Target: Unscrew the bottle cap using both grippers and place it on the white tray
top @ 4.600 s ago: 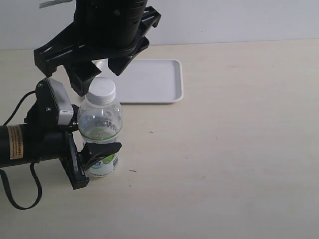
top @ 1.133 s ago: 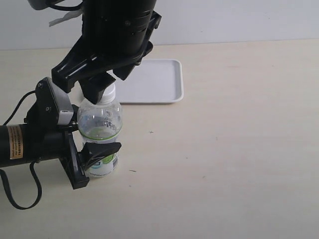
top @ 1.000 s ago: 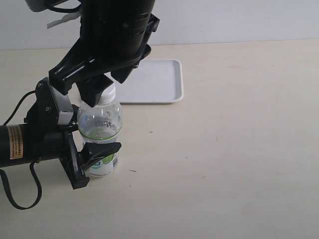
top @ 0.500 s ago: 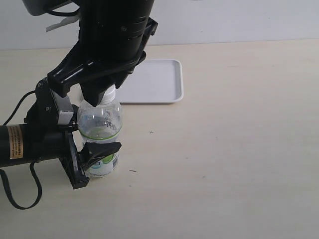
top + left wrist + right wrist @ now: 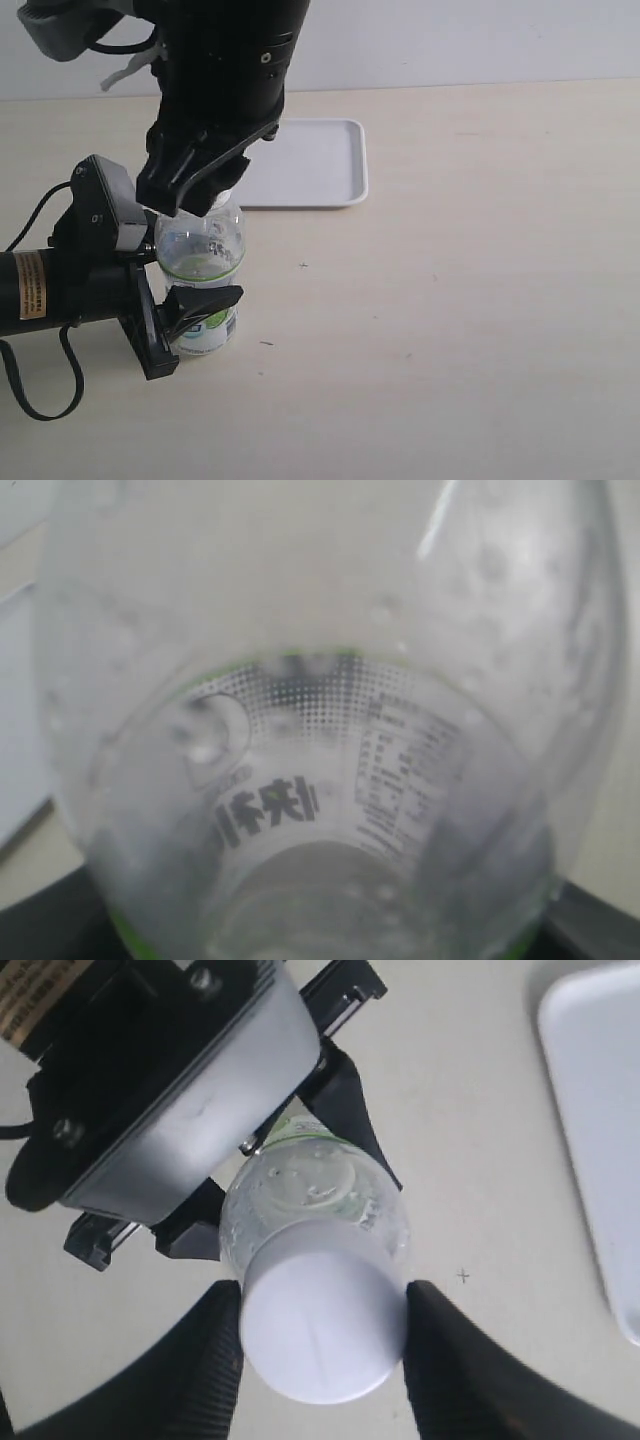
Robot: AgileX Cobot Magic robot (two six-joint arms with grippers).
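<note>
Bottle [image 5: 201, 262], upright on the table [image 5: 480, 300], cap [image 5: 320, 1332] on, being held by both grippers.
The left gripper [image 5: 190, 300] is clamping the bottle's lower body from the side, one finger lying across the label. The right gripper [image 5: 200, 190] is reaching down from above the bottle, its fingers [image 5: 215, 1365] pressing together on the cap's two sides. The clear wall is carrying droplets, and whether any liquid is sitting inside is hard to tell. The tray [image 5: 310, 165] is lying beyond the bottle and to its right, apart from it, with the corner nearest the bottle hidden behind the right arm. Bare table is stretching wide to the bottle's right. In the exterior view the cap is showing only as a white sliver, and the left wrist view is blurring into label and plastic.
</note>
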